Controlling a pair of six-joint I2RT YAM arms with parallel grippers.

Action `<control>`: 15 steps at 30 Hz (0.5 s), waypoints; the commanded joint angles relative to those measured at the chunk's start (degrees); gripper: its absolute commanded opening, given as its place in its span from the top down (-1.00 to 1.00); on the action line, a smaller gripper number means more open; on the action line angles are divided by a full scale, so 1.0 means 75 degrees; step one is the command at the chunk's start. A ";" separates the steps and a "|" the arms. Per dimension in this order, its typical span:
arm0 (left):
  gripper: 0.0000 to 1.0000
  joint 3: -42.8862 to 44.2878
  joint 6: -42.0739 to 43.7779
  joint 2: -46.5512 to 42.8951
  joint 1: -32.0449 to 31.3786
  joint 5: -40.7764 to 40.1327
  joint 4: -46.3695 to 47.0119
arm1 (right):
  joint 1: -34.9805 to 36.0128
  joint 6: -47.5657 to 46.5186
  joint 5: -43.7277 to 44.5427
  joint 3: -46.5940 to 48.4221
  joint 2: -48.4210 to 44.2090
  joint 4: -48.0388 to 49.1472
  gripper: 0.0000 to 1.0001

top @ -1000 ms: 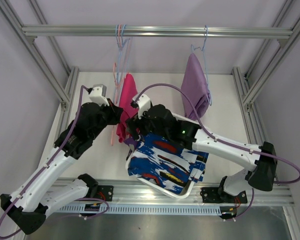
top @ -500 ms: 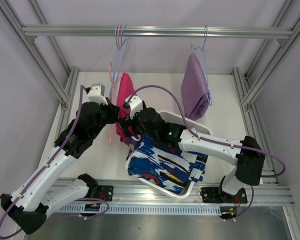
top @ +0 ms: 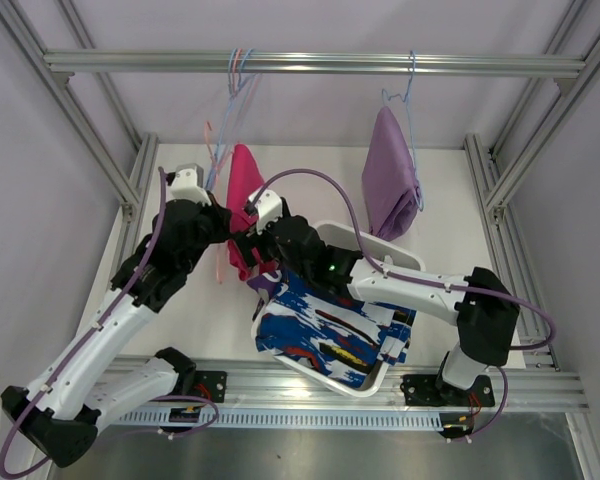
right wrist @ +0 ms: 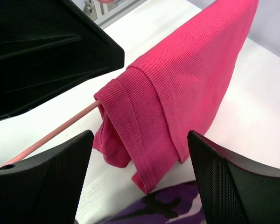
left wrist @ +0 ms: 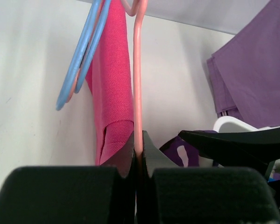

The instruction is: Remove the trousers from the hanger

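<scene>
Bright pink trousers (top: 242, 185) hang folded over a pink hanger (left wrist: 137, 88) below the top rail. My left gripper (top: 223, 225) is shut on that hanger's thin bar (right wrist: 51, 135), just beside the cloth (left wrist: 113, 84). The right gripper (top: 250, 248) is open, its jaws standing either side of the pink trousers' lower folded end (right wrist: 177, 93) without touching it. Lilac trousers (top: 390, 185) hang on a blue hanger (top: 410, 90) to the right. Blue-white patterned trousers (top: 325, 330) and purple camouflage trousers (right wrist: 163, 207) lie in the white basket (top: 380, 378).
Empty blue hangers (left wrist: 81, 60) hang on the rail (top: 310, 63) left of the pink trousers. Frame posts (top: 130, 185) stand at both table sides. The basket sits at the near edge between the arm bases. The right gripper's finger (left wrist: 233, 140) shows in the left wrist view.
The right arm has reached further left, bringing its open jaws up to the pink trousers. The left gripper has drawn the hanger and trousers slightly left and away.
</scene>
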 commanded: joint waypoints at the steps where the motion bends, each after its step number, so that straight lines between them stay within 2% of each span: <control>1: 0.99 0.0203 0.0001 -0.0211 -0.0167 0.0510 0.1352 | -0.0293 0.0177 0.0457 0.0069 0.0546 0.0493 -0.72; 8: 0.99 0.0203 -0.0057 -0.0176 -0.0132 0.0650 0.1341 | -0.0399 0.0306 0.0445 0.0092 0.0933 0.0786 -0.72; 15: 0.99 0.0203 -0.0116 -0.0211 -0.0085 0.0756 0.1341 | -0.0633 0.0938 0.0047 0.0197 0.1331 0.0763 -0.71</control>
